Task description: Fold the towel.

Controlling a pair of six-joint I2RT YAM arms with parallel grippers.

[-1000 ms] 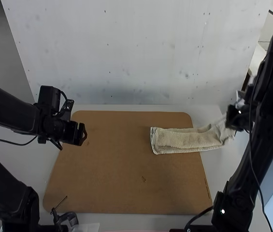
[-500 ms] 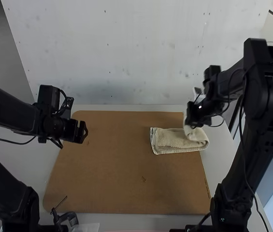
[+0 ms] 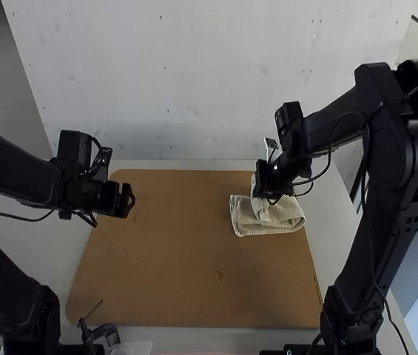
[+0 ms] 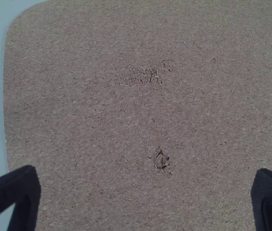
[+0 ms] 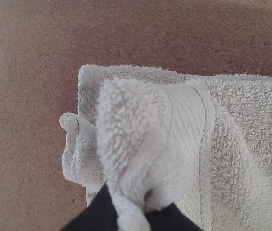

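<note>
The towel [image 3: 285,224] lies on the board's [image 3: 179,259] right side, one end doubled back, pinched by my right end effector [image 5: 140,215]. I judge this the crosswise fold; next, lower that end flush and release. My left end effector [image 4: 146,175] is spread above the board's left side.

The light was soft and muted, leaving my right arm [image 3: 390,144] nearly black. At my right wrist the raised towel [image 5: 136,144] looked pale and bright, while dusky shade darkened the board [image 5: 213,36] beside it.

Brown board [image 3: 179,274] on pale table [image 3: 57,255]
</note>
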